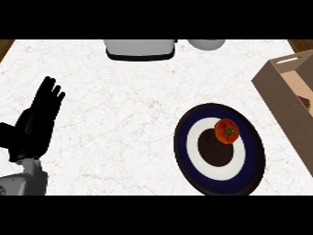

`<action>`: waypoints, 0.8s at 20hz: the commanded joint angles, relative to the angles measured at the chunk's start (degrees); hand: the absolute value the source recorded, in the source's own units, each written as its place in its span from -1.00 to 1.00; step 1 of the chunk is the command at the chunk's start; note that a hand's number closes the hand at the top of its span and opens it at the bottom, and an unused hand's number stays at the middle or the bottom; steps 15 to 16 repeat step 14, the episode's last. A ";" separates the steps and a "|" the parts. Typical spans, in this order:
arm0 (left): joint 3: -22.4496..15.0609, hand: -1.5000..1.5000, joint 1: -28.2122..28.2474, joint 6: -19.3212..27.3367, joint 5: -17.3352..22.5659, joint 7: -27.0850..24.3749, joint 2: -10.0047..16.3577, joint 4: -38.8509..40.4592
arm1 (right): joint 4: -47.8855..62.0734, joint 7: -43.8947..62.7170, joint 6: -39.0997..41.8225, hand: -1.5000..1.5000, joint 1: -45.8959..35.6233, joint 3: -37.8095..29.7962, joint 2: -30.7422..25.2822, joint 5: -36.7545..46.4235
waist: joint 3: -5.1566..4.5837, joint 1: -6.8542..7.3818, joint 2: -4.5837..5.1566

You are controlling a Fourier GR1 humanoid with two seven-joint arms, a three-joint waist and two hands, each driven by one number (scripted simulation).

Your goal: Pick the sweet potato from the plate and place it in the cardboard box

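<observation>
One hand shows: the left hand (40, 117), at the view's left, fingers straight and spread, holding nothing. Well apart from it, to its right, a round red-orange tomato (227, 131) lies on the plate (184, 137), toward the plate's upper right. The box (294, 119) stands just right of the plate.

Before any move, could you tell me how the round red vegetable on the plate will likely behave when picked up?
The round red vegetable looks smooth and rounded, so it would probably roll if nudged. It sits off-centre on the plate, so a push might send it toward the rim. Small beside the plate, it seems light.
</observation>
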 commanded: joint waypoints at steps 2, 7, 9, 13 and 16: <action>-2.38 0.00 2.60 0.37 -0.82 0.64 -1.53 -3.67 | 6.81 -5.25 3.31 -1.00 2.75 -7.33 -4.83 -8.76 | 0.07 0.83 0.23; -0.23 0.00 0.69 -0.56 -0.02 1.01 0.33 -0.87 | 3.05 -4.93 2.62 -1.00 6.03 -7.07 -5.48 -13.82 | -0.01 0.45 0.12; -0.52 0.00 0.95 -0.35 -0.83 -1.02 -0.06 -0.60 | 9.12 -5.83 5.14 -1.00 3.76 -7.95 -11.79 -15.57 | 0.01 0.69 0.22; -0.06 0.00 1.59 -1.26 1.31 0.67 -0.09 -2.97 | 10.85 -10.93 4.26 -1.00 9.37 -6.99 -10.83 -17.67 | 0.00 0.68 0.16; -1.87 0.00 0.34 1.79 -1.28 3.52 -1.12 -4.99 | 13.82 -14.92 5.73 -1.00 10.48 -7.05 -11.62 -17.10 | 0.03 0.74 0.19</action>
